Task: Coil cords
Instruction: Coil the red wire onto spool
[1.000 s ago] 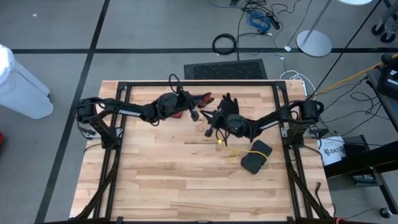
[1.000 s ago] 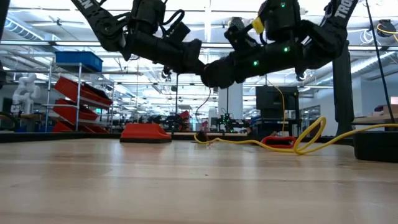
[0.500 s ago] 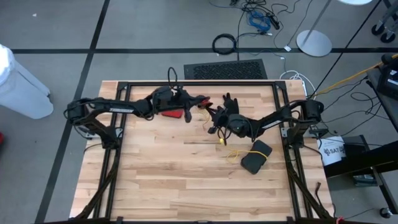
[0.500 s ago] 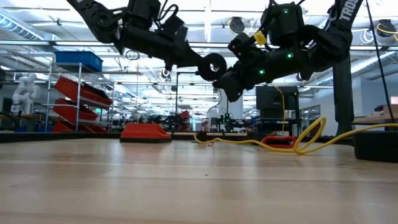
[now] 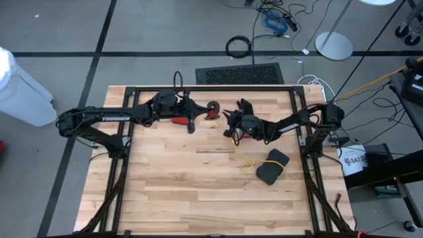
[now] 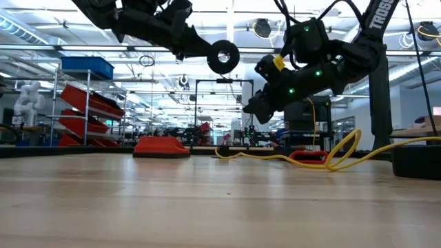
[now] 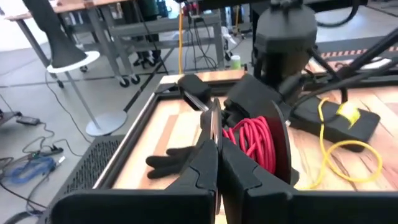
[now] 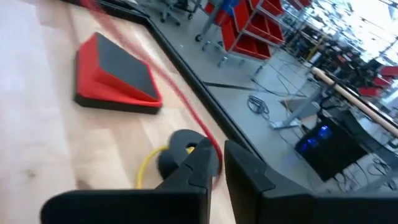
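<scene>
Left gripper (image 5: 213,110) sits at twelve o'clock on the table (image 5: 185,192) from above, fingers clamped on a small black reel (image 5: 214,109) wound with red cord (image 5: 209,114); the right gripper (image 5: 228,119) is just beside it toward three o'clock, and whether its fingers are apart or together I cannot tell from up here. A black glove (image 5: 243,106) lies behind that arm, a yellow cord (image 5: 248,160) trails toward five o'clock, next to a dark pouch (image 5: 272,165). Down at table height, the reel (image 6: 223,56) hangs high in the air at twelve o'clock, pinched from the left, with the right arm's end (image 6: 256,105) lower at two o'clock; yellow cord (image 6: 331,158) loops along the far edge and a red wedge (image 6: 161,147) sits at ten. Left wrist camera: fingers (image 7: 205,158) closed on the reel's rim, red coils (image 7: 255,142) packed tight beside them. Right wrist camera: fingers (image 8: 202,163) nearly together, red cord (image 8: 168,81) streaking past, the red wedge (image 8: 115,78) beyond.
</scene>
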Controlling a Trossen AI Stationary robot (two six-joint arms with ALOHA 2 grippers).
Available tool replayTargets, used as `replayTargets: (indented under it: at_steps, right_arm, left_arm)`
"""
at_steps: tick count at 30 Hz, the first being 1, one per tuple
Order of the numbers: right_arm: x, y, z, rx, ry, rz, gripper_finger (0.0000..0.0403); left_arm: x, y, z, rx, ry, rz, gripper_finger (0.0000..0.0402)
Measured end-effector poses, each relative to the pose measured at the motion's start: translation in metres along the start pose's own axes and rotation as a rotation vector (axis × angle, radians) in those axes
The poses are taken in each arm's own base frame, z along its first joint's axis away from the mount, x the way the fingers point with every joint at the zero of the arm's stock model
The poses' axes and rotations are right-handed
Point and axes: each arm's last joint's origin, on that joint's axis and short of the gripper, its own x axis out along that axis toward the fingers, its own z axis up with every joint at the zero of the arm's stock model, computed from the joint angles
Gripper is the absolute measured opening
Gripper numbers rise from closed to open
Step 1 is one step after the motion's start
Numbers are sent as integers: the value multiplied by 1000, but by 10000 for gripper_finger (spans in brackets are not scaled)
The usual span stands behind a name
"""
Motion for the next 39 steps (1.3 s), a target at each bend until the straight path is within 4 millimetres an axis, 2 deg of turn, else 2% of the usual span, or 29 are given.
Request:
replayTargets:
  at_steps: [9, 15, 23, 33, 39]
  right_arm:
    - [0, 1, 2, 6, -18, 23, 3]
    - [-4, -4, 9, 26, -39, 21, 1]
    - [-14, -11, 24, 85, -81, 109, 1]
    - [-16, -12, 37, 101, -111, 150, 0]
    - [-12, -11, 53, 135, -118, 181, 0]
  left_arm:
    - [0, -2, -8, 16, 79, -21, 6]
    - [-2, -4, -18, 50, 183, -49, 6]
    - [-1, -2, -26, 125, 269, 83, 6]
    - [26, -3, -47, 148, 278, 106, 6]
    - [43, -6, -50, 192, 221, 255, 6]
